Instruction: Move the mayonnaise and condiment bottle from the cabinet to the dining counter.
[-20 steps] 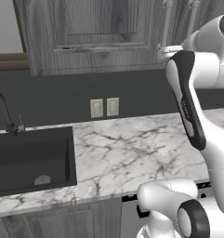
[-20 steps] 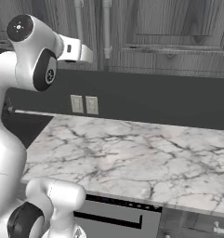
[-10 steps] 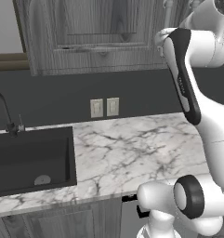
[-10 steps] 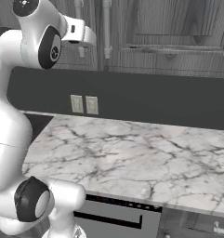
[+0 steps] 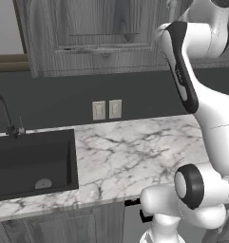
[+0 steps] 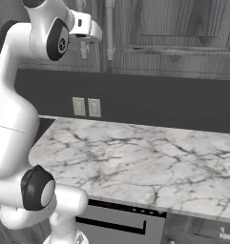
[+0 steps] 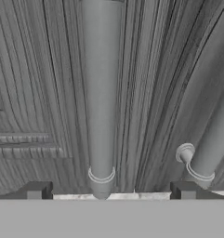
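Claw (image 7: 111, 193) is spread wide right up at the grey wood-grain wall cabinet (image 7: 48, 93), straddling a pale round bar handle (image 7: 102, 93), above the white marble worktop (image 5: 135, 152).

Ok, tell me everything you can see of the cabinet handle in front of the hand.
The handle is a plain grey cylindrical bar, metal by its look, running vertically down the grey wood-grain cabinet door, with a ringed lower end. It sits centred between the open jaws of the gripper, which do not touch it. A second, similar bar stands beside it.
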{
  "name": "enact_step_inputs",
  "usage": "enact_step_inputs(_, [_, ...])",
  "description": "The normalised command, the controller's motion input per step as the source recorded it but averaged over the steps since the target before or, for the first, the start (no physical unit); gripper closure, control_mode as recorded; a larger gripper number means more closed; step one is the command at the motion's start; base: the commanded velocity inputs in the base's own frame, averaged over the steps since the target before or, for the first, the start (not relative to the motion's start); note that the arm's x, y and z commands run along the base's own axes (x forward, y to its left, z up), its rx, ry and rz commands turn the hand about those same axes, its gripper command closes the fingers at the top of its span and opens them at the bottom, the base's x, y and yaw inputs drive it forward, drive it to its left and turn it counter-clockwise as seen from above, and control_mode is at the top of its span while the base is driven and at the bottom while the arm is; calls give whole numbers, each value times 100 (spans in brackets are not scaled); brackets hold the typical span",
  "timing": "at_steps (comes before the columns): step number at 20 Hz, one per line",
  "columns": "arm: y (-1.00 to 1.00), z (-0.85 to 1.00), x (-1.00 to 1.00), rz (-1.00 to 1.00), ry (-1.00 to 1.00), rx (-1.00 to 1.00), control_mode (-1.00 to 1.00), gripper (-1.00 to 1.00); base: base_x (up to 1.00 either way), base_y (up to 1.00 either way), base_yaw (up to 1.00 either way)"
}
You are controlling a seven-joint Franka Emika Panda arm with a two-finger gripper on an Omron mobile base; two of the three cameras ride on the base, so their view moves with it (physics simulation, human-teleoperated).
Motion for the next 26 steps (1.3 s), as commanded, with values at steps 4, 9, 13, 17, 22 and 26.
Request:
enact_step_inputs(4, [0,0,40,0,0,0,-100,-100,0,0,0])
enact_step_inputs(9, [0,-1,43,0,0,-2,-100,-100,0,0,0])
enact_step_inputs(13, [0,-3,37,0,0,0,-100,-100,0,0,0])
enact_step_inputs(17, [0,-14,32,0,0,-2,-100,-100,0,0,0])
enact_step_inputs(22, [-3,-33,29,-4,-4,-3,-100,100,0,0,0])
enact_step_inputs(26, [-1,-32,13,-6,-5,4,-100,100,0,0,0])
